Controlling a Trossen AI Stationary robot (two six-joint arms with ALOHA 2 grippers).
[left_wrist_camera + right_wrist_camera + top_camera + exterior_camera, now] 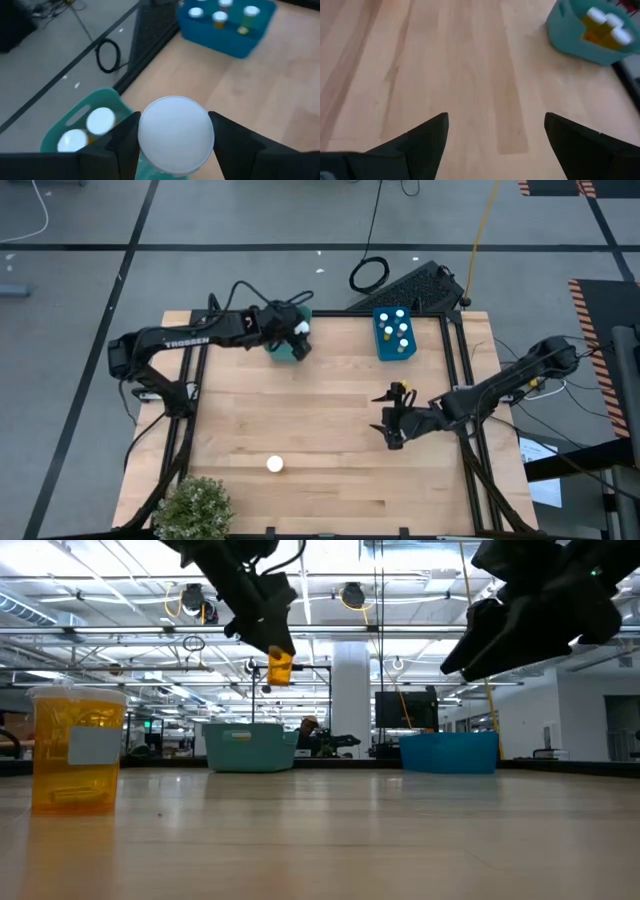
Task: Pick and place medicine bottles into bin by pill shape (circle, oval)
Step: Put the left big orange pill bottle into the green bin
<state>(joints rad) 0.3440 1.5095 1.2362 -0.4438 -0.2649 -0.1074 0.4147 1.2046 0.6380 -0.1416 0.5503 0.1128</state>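
Observation:
My left gripper [300,330] is shut on an orange medicine bottle with a white cap [176,134], over the teal bin [287,345] at the table's far left. In the low view the bottle [279,667] hangs above that bin [250,748]. Three capped bottles [100,121] stand inside the teal bin. The blue bin [395,332] at the far middle holds several bottles. One more bottle [275,465] stands upright on the table near the front edge. My right gripper [388,414] hovers open over bare wood at the middle right. My left gripper pinches the bottle's top end, at the sides of the white cap [145,145], between its two fingers. The fingers come from above, pointing down. The bottle hangs roughly upright, its orange body [280,670] below the fingertips, clear of the teal bin and the table.
A potted plant [195,508] stands at the table's near left corner. A black keyboard [415,285] and a coiled cable [368,275] lie on the floor beyond the far edge. Bare wood spreads across the table's middle [320,410].

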